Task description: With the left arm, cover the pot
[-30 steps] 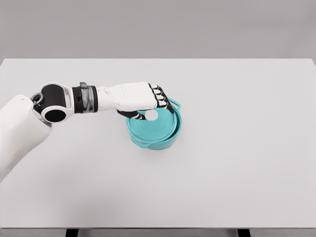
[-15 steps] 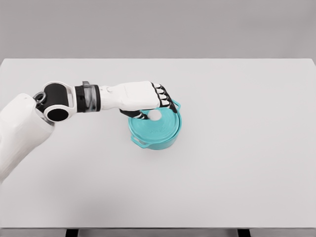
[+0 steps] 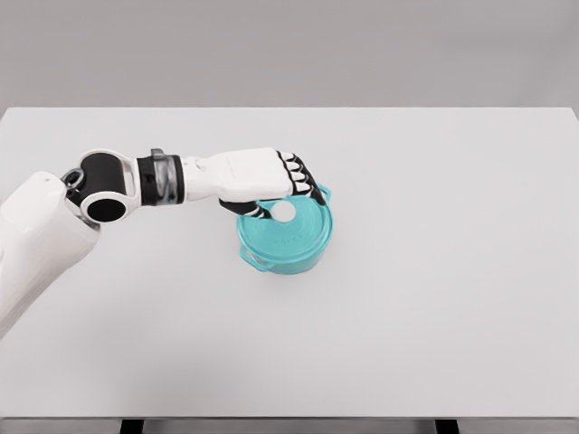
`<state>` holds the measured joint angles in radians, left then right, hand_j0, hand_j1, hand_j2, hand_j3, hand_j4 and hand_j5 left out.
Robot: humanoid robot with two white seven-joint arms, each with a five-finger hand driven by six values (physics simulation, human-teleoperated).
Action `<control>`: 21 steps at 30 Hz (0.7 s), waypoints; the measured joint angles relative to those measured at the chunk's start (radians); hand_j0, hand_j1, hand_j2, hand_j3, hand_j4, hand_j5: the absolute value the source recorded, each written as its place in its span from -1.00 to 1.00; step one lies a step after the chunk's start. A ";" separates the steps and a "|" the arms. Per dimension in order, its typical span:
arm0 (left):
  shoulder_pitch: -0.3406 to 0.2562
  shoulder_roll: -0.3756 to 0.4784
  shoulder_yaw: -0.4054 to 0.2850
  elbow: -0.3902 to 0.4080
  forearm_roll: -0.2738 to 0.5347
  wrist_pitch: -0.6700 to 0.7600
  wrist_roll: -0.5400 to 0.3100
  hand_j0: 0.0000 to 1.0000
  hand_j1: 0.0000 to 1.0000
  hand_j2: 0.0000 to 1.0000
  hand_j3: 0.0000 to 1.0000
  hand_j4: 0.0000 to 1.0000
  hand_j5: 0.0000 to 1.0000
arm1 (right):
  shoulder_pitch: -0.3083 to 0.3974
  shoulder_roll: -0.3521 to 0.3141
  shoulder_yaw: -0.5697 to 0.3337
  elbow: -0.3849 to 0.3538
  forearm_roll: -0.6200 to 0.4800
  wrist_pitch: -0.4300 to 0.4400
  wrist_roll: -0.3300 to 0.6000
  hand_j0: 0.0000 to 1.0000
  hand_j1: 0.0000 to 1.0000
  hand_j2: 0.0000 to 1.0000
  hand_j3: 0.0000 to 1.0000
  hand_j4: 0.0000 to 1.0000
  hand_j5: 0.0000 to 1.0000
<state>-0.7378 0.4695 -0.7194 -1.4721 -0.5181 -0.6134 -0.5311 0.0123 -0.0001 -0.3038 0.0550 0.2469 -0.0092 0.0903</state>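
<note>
Grey wall behind, pale and bare; in front of it a wide white counter (image 3: 434, 298) filling most of the head view, with dark legs just showing at its near edge. Near the middle of the counter, slightly toward the left edge, a teal pot (image 3: 282, 251), round, with one small handle pointing toward the near-left and another toward the far-right. Seated on top, a matching teal lid (image 3: 294, 233), appearing to sit level and cover the rim all the way round. At the lid's centre-top, a white round knob (image 3: 283, 212). Reaching in from the left edge of the counter, a white arm (image 3: 54, 235) with a black elbow joint and a grey-and-black wrist band. At its end, the left hand (image 3: 258, 178), palm down over the far-left part of the lid. Black-tipped fingers (image 3: 303, 179) curled down by the lid's far-right edge, beyond the knob, thumb tucked beneath on the near side; not closed on the knob as far as can be seen, though exact contact is hidden by the hand itself.
</note>
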 measured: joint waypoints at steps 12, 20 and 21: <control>-0.008 0.006 0.006 -0.006 0.001 0.000 0.000 0.80 0.80 0.80 0.80 0.80 0.80 | 0.000 0.000 0.000 0.000 0.000 0.000 0.000 1.00 1.00 1.00 1.00 1.00 1.00; -0.009 0.065 0.072 -0.058 0.011 0.000 -0.002 1.00 1.00 1.00 1.00 1.00 1.00 | 0.000 0.000 0.000 0.000 0.000 0.000 0.000 1.00 1.00 1.00 1.00 1.00 1.00; -0.009 0.084 0.090 -0.071 0.016 0.000 -0.002 1.00 1.00 1.00 1.00 1.00 1.00 | 0.000 0.000 0.000 0.000 0.000 0.000 0.000 1.00 1.00 1.00 1.00 1.00 1.00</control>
<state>-0.7470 0.5533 -0.6291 -1.5432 -0.5026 -0.6135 -0.5333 0.0123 -0.0001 -0.3038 0.0549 0.2469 -0.0092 0.0904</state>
